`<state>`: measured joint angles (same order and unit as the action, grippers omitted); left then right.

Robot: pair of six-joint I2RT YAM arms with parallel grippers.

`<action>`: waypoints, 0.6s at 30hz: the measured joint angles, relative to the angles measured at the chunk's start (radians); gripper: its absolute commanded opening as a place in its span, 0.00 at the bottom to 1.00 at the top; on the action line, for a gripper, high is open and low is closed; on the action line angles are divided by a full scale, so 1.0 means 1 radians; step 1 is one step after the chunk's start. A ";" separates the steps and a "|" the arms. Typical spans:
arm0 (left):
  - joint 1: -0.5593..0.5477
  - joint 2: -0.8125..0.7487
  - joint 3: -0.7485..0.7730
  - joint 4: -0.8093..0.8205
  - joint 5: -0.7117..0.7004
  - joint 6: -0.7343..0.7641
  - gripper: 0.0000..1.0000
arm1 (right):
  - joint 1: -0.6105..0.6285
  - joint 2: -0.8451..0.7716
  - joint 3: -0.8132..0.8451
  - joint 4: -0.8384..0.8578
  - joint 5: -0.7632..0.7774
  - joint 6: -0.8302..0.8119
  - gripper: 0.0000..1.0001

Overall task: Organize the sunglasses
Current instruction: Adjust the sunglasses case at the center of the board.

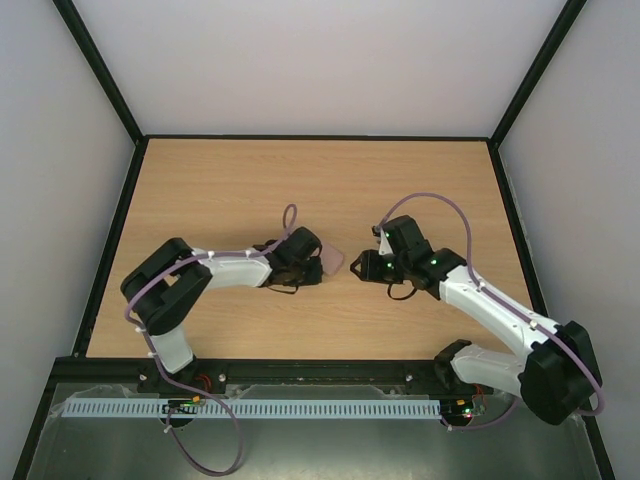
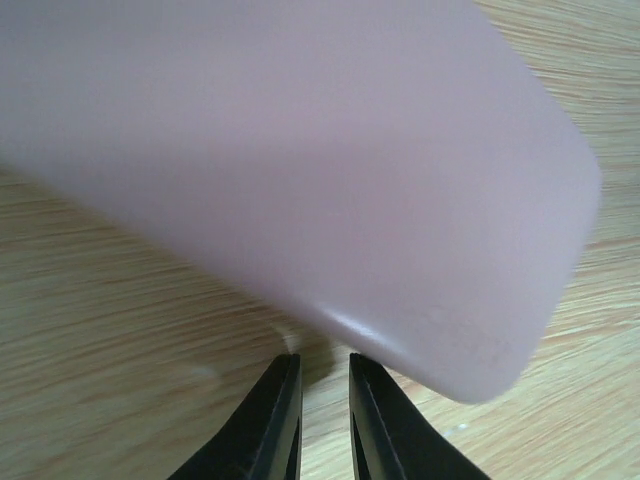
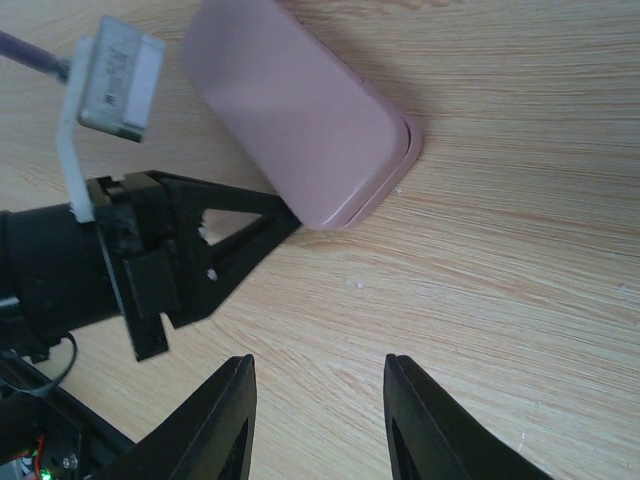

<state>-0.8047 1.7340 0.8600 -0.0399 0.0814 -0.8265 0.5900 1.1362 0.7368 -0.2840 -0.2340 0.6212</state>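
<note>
Closest to the lens, in the left wrist view, the pink case (image 2: 300, 170) is filling about half of the picture, out of focus, with one rounded corner hanging over the left gripper (image 2: 323, 368). Its two black fingers are standing almost together, with only a thin slit of wood showing between them, and their tips are reaching the near edge of the case. I cannot tell if they are pinching that edge or only touching it. The right gripper (image 3: 318, 368) is waiting just to the right of the case with its fingers spread wide and nothing between them. The sunglasses are not showing in any view. Because the seam (image 3: 405, 150) of the case is looking closed all along the corner, I am guessing they are lying inside, but this cannot be confirmed. The step in hand, to my judgement, is steadying or placing the case near the middle of the table (image 1: 250, 190). The next move is probably asking for a gentle release so the case is not sliding. The case is looking smooth, matte and a little glossy at the corner, a flat rounded rectangle. The table is showing pale wood grain.
</note>
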 measured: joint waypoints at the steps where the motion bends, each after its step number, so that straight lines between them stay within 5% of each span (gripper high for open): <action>1: -0.016 0.015 0.017 0.000 -0.004 -0.008 0.16 | -0.004 -0.006 -0.002 -0.003 -0.001 0.000 0.36; 18: -0.100 0.201 0.257 -0.030 -0.020 -0.035 0.16 | -0.066 -0.071 -0.046 -0.020 -0.029 -0.012 0.36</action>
<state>-0.9043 1.9350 1.1168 -0.0696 0.0612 -0.8612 0.5236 1.0657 0.6907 -0.3038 -0.2626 0.6094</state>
